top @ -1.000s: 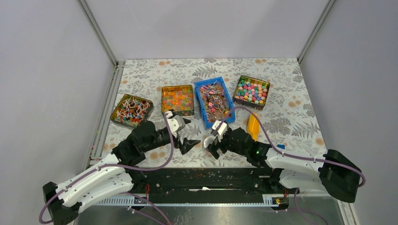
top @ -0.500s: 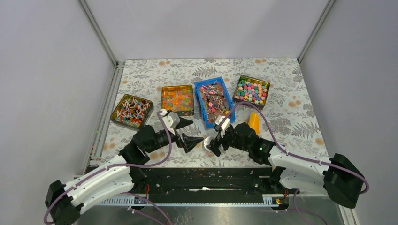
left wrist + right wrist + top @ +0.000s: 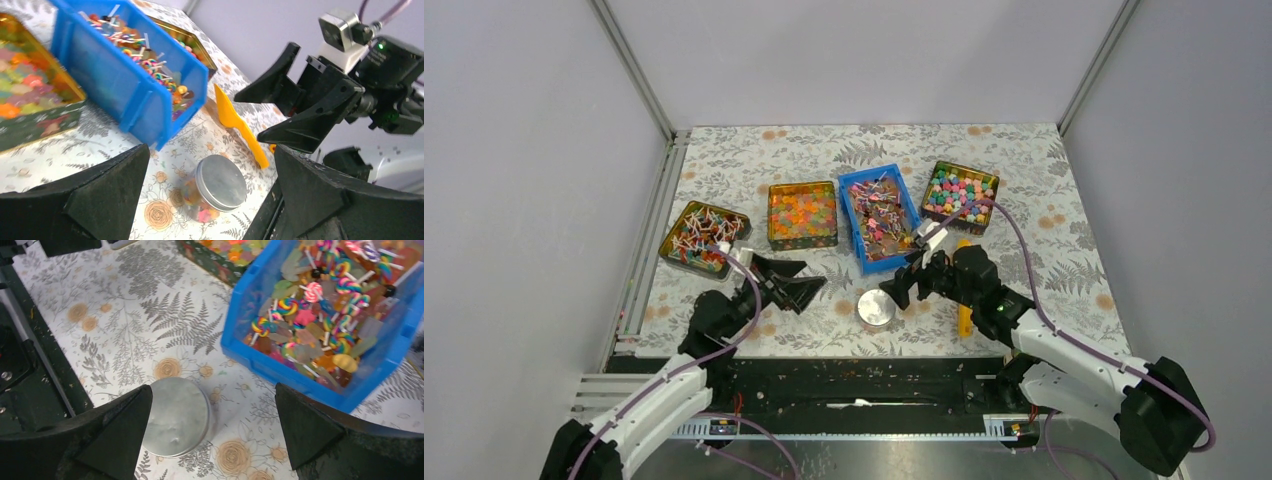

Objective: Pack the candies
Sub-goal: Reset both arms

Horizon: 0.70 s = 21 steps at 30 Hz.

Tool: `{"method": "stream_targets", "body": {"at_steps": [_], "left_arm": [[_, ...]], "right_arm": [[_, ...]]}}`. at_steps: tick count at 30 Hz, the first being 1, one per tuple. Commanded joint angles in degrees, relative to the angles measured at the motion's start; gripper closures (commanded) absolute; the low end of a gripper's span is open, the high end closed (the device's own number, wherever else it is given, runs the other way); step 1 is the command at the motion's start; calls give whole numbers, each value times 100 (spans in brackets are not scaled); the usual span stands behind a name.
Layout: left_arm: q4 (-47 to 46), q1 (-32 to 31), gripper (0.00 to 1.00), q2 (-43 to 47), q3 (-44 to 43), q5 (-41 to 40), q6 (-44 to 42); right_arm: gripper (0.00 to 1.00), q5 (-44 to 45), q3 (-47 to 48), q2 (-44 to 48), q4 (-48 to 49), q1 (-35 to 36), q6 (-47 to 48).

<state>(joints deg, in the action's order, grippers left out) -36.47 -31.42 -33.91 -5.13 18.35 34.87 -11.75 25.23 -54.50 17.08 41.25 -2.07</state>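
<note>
From above, shows left fingers [image 3: 802, 290] and right fingers [image 3: 896, 290] spread wide, empty, flanking a lidded jar [image 3: 876, 308] near the counter's [image 3: 1044, 190] front edge. From left wrist, candies [image 3: 145, 47] heaped in blue bin [image 3: 115, 90]. From right wrist, bin just beyond jar.

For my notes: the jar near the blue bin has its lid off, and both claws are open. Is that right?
No: the right wrist view shows the lid on the jar. It stands near the blue bin, and the left claw and right claw are open.
</note>
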Motion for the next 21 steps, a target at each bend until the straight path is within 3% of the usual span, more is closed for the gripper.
{"method": "stream_targets", "body": {"at_steps": [1,9,21], "left_arm": [[-1065,715,1,274,555,346,1192],[-1128,1810,1,480,1051,890,1760],[-749,2981,1,-261,687,1813,1598]], "right_arm": [[0,-400,36,250,-200,-488,-216],[0,-704,-27,493,-580,-1333,-438],[1,-847,-98,707,-769,-1930,-686]]}}
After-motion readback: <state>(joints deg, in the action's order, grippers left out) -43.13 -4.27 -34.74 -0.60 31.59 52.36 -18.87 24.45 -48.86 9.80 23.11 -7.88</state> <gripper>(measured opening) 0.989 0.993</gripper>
